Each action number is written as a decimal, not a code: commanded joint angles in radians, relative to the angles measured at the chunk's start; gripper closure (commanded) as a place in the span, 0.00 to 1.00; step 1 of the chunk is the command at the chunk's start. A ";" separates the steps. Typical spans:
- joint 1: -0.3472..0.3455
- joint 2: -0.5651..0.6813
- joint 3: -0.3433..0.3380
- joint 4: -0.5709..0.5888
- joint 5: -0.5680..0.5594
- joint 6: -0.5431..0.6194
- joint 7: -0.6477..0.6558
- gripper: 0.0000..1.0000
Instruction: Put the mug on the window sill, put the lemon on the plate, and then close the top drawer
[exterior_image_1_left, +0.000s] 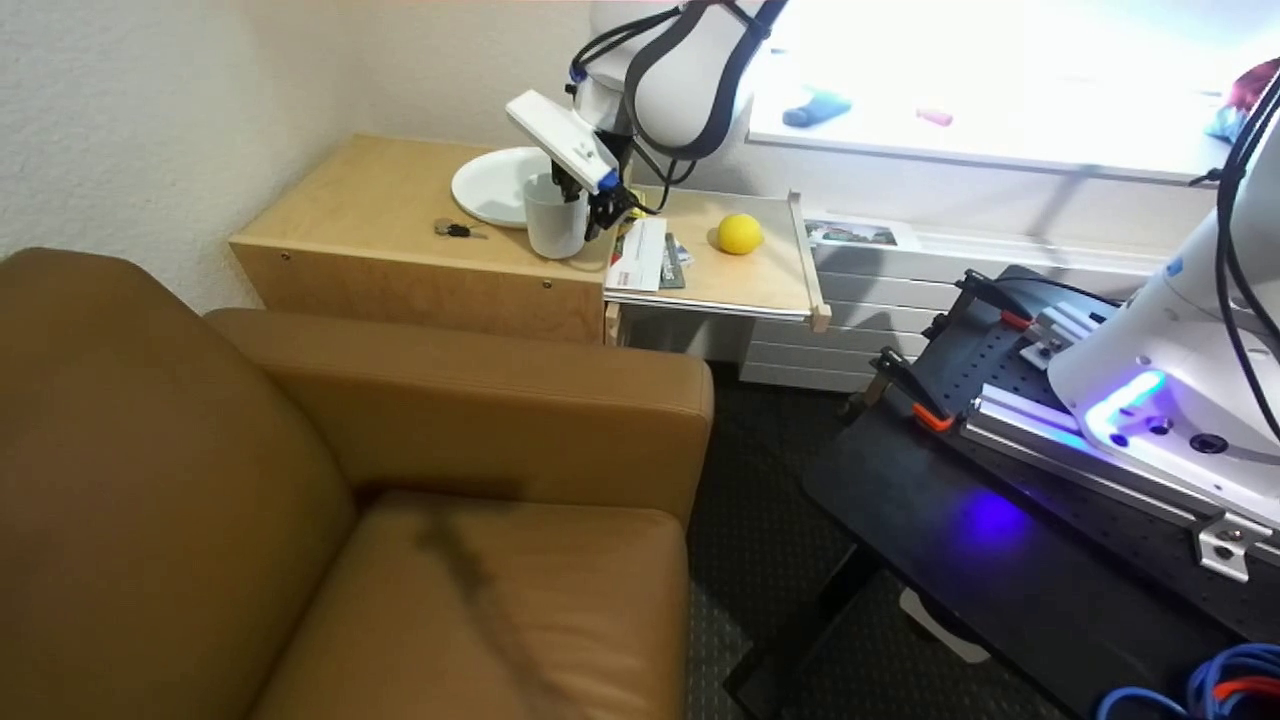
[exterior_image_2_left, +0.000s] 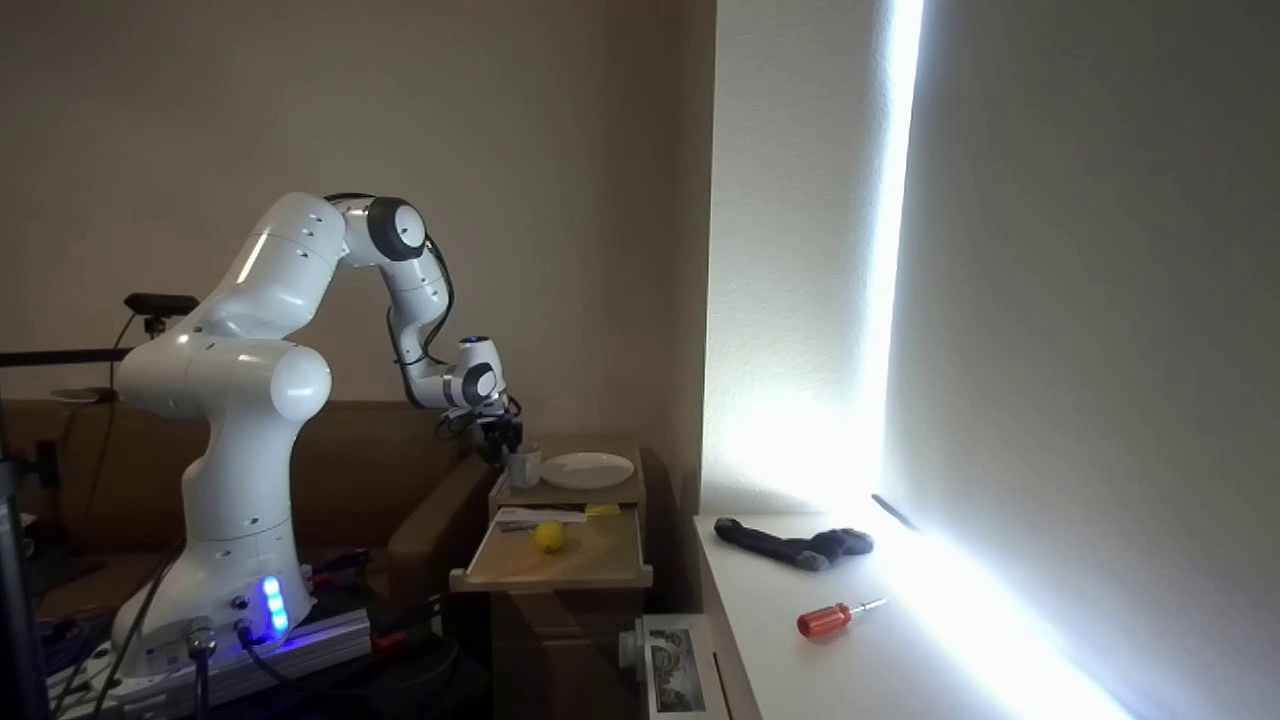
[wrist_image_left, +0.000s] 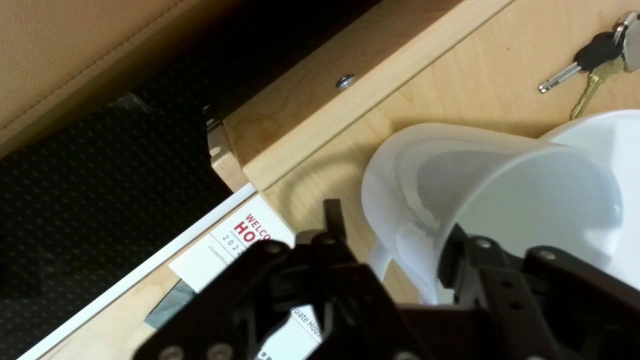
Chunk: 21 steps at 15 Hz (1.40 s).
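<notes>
My pincer (wrist_image_left: 393, 235): fingers apart, straddling the wall of the mug (wrist_image_left: 450, 182), no grip yet. Mug's on the cabinet (exterior_image_1_left: 370, 195), at the corner by the top drawer (exterior_image_1_left: 755, 280). I'd call this the mug pickup; next, squeeze, lift, swing to the window sill (exterior_image_2_left: 780, 655).

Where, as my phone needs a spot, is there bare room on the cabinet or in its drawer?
On the cabinet top, between the wall, keys and plate; in the top drawer, either side of the lemon, up to the front board. Crowded: beside the plate, around the mug and jaws, and the drawer's inner end, holding papers.
</notes>
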 joint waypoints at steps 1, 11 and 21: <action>-0.001 -0.004 0.003 -0.002 0.024 -0.001 -0.030 0.83; -0.025 -0.056 0.018 -0.012 0.021 -0.099 -0.062 0.99; -0.262 -0.427 0.004 -0.153 0.060 -0.432 -0.123 0.99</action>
